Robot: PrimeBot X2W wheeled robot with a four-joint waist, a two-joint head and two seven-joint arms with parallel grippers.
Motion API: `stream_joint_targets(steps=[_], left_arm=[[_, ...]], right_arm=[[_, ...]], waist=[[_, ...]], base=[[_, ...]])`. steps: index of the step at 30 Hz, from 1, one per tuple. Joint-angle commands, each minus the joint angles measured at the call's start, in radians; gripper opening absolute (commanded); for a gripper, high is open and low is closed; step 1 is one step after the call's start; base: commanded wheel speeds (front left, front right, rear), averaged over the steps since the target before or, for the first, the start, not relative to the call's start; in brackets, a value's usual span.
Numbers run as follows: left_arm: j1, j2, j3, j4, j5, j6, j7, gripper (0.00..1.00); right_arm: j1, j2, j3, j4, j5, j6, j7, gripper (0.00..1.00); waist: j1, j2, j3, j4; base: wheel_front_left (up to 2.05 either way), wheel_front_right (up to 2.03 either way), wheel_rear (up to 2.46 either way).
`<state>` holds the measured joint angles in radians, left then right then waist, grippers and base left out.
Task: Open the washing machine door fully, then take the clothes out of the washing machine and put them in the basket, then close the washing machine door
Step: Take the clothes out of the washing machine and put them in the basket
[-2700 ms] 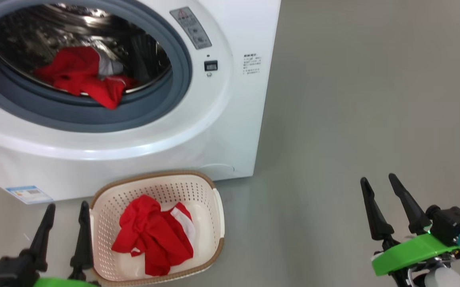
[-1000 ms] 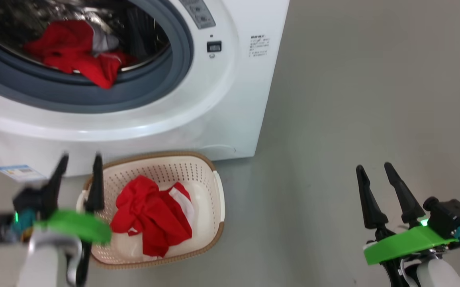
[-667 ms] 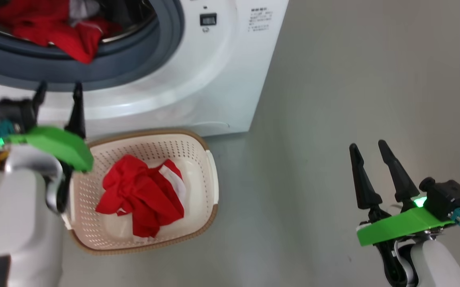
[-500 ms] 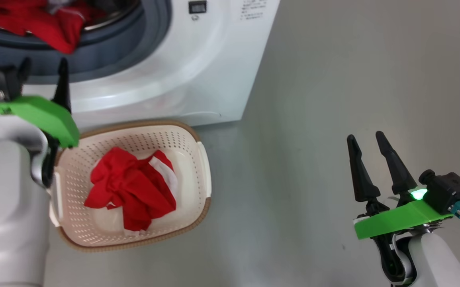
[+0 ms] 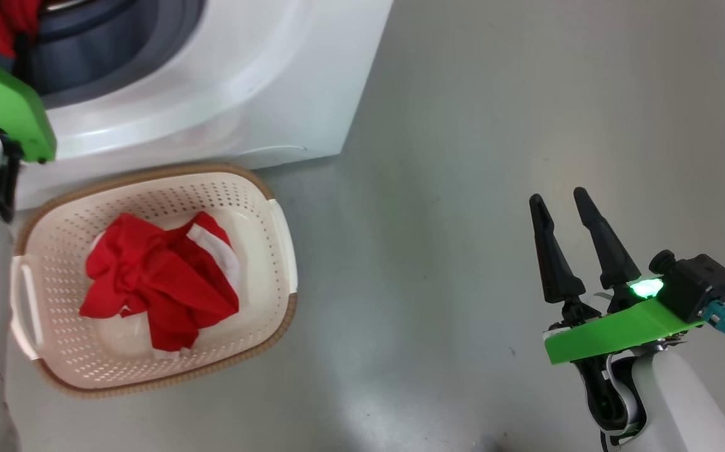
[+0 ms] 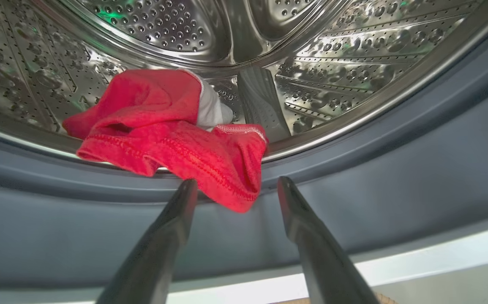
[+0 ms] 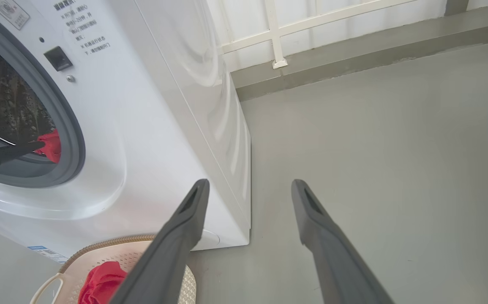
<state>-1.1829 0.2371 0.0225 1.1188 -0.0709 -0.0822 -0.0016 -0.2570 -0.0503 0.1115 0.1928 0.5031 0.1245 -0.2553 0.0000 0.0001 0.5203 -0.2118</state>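
Note:
In the left wrist view my left gripper (image 6: pixel 236 183) is open at the washing machine's grey gasket (image 6: pixel 396 169). Its fingertips flank the hanging tip of a red garment (image 6: pixel 172 139) that droops over the steel drum (image 6: pixel 332 63) lip. The head view has the left arm's green wrist plate (image 5: pixel 4 107) at the drum opening of the washing machine (image 5: pixel 224 75). Below it, the cream basket (image 5: pixel 268 251) holds another red and white garment (image 5: pixel 155 282). My right gripper (image 5: pixel 563 201) hangs open and empty over the floor, far right of the basket. The door is out of view.
Grey floor (image 5: pixel 494 94) stretches to the right of the machine. The right wrist view has the machine's side (image 7: pixel 210 105), a white railing (image 7: pixel 277 33) at the back wall and the basket (image 7: pixel 117 247) in front of the machine.
My left arm has moved from beside the basket to the drum opening. The head camera has swung, sliding machine and basket up and left in its picture. The right gripper has stayed open.

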Motion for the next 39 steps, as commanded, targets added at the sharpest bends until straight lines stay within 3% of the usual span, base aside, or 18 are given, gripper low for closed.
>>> stream_joint_targets(steps=[1,9,22,23,24,25,27,39], left_arm=[[-0.028,0.055,0.002,-0.002,0.013,0.015,-0.004,1.00],[-0.105,0.104,-0.024,0.092,0.031,0.034,-0.020,1.00],[-0.136,0.130,-0.048,0.148,0.025,0.040,-0.049,1.00],[-0.137,0.131,-0.048,0.149,0.023,0.041,-0.054,0.95],[-0.138,0.132,-0.049,0.151,0.021,0.041,-0.058,0.74],[-0.139,0.133,-0.051,0.152,0.020,0.040,-0.063,0.44],[-0.140,0.131,-0.054,0.155,0.017,0.041,-0.070,0.00],[-0.099,0.101,-0.047,0.162,-0.027,0.023,-0.196,0.00]], right_arm=[[-0.009,0.000,0.027,-0.024,0.008,0.006,-0.006,1.00],[-0.024,0.000,0.034,-0.032,0.028,0.006,-0.006,1.00],[-0.033,0.000,0.036,-0.039,0.043,0.006,-0.006,1.00],[-0.034,0.000,0.036,-0.039,0.044,0.006,-0.006,1.00],[-0.034,0.000,0.036,-0.040,0.044,0.006,-0.006,1.00],[-0.034,0.000,0.035,-0.040,0.045,0.006,-0.006,1.00],[-0.034,0.000,0.034,-0.040,0.044,0.006,-0.006,1.00],[-0.025,0.000,0.017,-0.030,0.031,0.006,-0.006,1.00]], waist=[[0.0000,-0.0001,0.022,-0.022],[0.0000,-0.0001,0.064,-0.061],[0.0000,-0.0001,0.088,-0.083],[0.0000,-0.0001,0.088,-0.084],[0.0000,-0.0001,0.088,-0.084],[0.0000,-0.0001,0.088,-0.084],[0.0000,-0.0001,0.087,-0.083],[0.0000,-0.0001,0.033,-0.057]], base=[[0.00,0.00,0.00],[0.00,0.00,0.00],[0.00,0.00,0.00],[0.00,0.00,0.00],[0.00,0.00,0.00],[0.00,0.00,0.00],[0.00,0.00,0.00],[0.00,0.00,0.00]])
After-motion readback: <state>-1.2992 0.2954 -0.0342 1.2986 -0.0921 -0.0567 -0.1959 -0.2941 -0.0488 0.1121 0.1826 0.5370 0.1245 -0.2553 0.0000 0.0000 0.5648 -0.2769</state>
